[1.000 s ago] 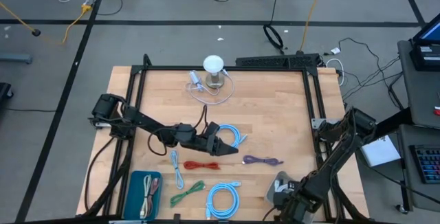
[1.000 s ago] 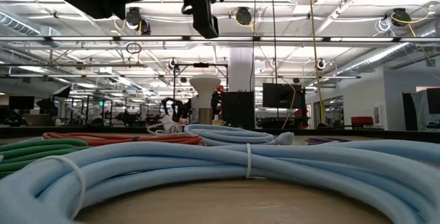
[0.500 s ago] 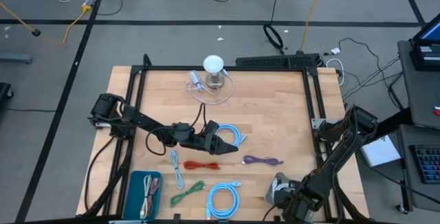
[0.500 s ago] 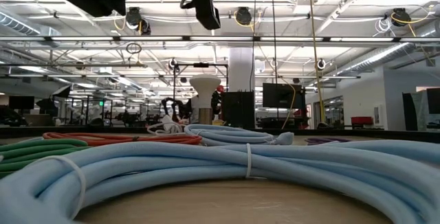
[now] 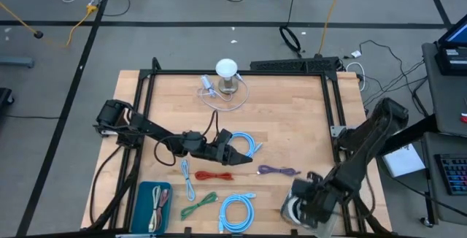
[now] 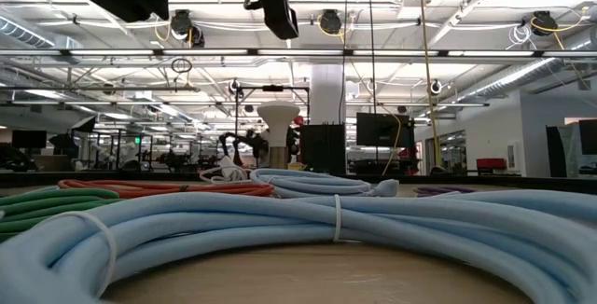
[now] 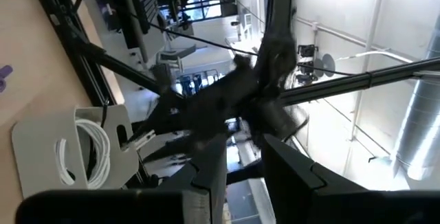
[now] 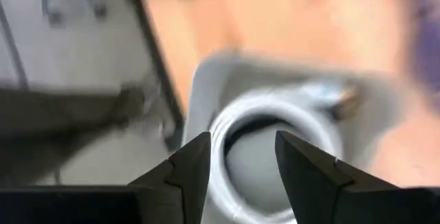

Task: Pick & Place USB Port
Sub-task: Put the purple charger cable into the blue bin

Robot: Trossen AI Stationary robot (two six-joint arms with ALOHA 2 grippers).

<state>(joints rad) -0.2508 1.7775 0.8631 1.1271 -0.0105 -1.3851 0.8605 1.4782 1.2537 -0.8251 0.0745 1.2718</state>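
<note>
Wooden table (image 5: 292, 121): light butcher-block top inside a black metal frame, filling the centre of the high view.

Left gripper (image 5: 244, 159): was held high over the middle of the table, just below the centre of the high view, its tip pointing right toward the purple cable. The fingers stood a narrow gap apart in the left wrist view, with nothing visible between them.

Right gripper (image 8: 237, 162): sat at the lower right of the high view, over the grey tray. The fingers stood apart and empty, framing the coil below them in the right wrist view.

Grey plastic tray (image 5: 293, 203): lower right of the table, holding a coiled white USB cable (image 8: 275, 148); the coil lay inside the tray, free of the fingers.

Short purple cable (image 5: 279, 170): right of centre, just above the grey tray.

Light-blue coiled cable (image 5: 246, 144): centre, beside the left gripper.

Second light-blue coil (image 5: 237, 212): bottom centre of the high view, filling the foreground of the low view.

Red cable (image 5: 214, 175), green cable (image 5: 198, 206), pale blue-white cable (image 5: 188, 179): lower left of centre.

Teal tray (image 5: 154, 207): lower left, with pale cables inside.

White dome-topped stand (image 5: 227, 74): top centre, with a white cable looped around it.
</note>
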